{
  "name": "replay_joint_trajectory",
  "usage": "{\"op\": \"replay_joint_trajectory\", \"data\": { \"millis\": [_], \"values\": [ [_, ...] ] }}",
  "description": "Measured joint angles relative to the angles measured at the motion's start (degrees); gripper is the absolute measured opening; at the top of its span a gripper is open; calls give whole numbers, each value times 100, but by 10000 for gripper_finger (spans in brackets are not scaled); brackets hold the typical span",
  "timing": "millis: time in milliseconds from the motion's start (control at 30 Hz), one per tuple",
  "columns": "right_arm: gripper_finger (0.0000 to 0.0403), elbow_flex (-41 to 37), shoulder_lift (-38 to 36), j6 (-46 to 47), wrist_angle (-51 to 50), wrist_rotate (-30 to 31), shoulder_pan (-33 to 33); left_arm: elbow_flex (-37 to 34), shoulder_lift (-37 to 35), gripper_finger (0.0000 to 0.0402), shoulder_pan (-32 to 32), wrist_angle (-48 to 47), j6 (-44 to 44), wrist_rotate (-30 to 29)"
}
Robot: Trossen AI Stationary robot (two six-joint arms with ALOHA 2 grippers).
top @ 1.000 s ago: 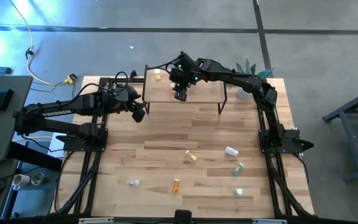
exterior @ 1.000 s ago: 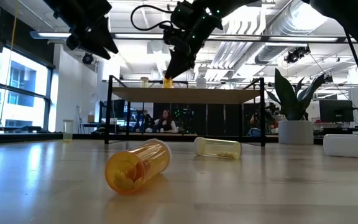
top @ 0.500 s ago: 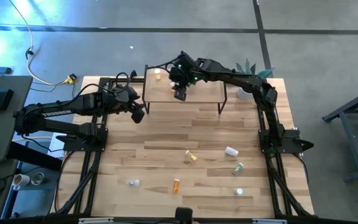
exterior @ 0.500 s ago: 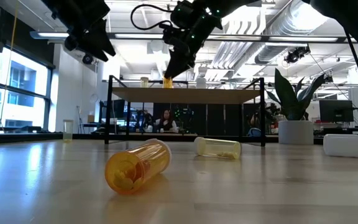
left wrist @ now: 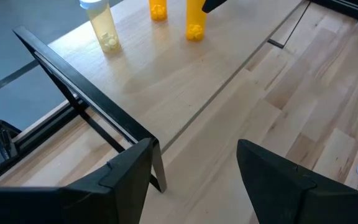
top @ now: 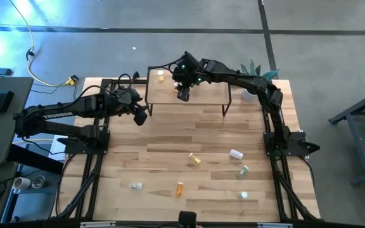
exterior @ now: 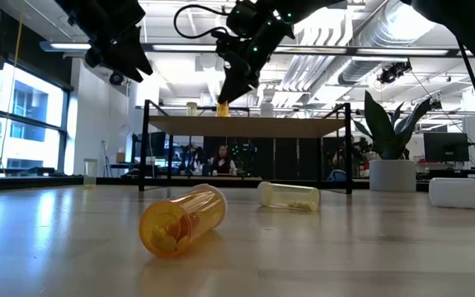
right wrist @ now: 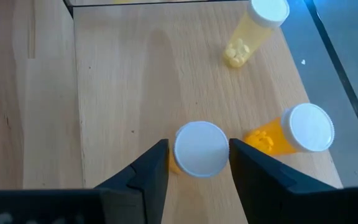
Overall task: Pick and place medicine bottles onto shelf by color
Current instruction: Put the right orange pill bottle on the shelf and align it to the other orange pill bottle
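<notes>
Right gripper [right wrist: 197, 163] sits over the shelf [right wrist: 117, 93], fingers parted a little either side of an orange bottle [right wrist: 199, 149] standing upright on the board. The white cap lies right between the pads; small gaps show on both sides, so it looks let go, not gripped.

Handling, as a guess: a small plastic pill bottle, light, stiff, smooth-walled, so slippery and easy to tip. Best hold is across the cap or upper body, straight from above.

Just beside the right gripper stands a second orange bottle [right wrist: 294, 134], capped and close enough to knock on the way up. Farther ahead on the board is a yellow bottle [right wrist: 253, 31]. The shelf's black frame rail runs just beyond them.

Left gripper [left wrist: 194, 165] hovers off the shelf's near corner, fingers wide apart, holding nothing; the black shelf leg [left wrist: 157, 168] is right by one finger.

More bottles lie well away on the table: an orange one on its side [exterior: 181, 220], a clear one [exterior: 289, 195], a white one [top: 236, 154]. Potted plant [exterior: 390, 148] stands off to the side.
</notes>
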Motion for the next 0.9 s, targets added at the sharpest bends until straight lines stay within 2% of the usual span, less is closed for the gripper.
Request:
{"op": "replay_joint_trajectory", "data": {
  "millis": [533,900],
  "values": [
    [158,7,-17,4,13,-19,1,0,0,223,0,-13,0,0],
    [158,419,-24,109,9,-149,4,0,0,223,0,-35,1,0]
  ]
}}
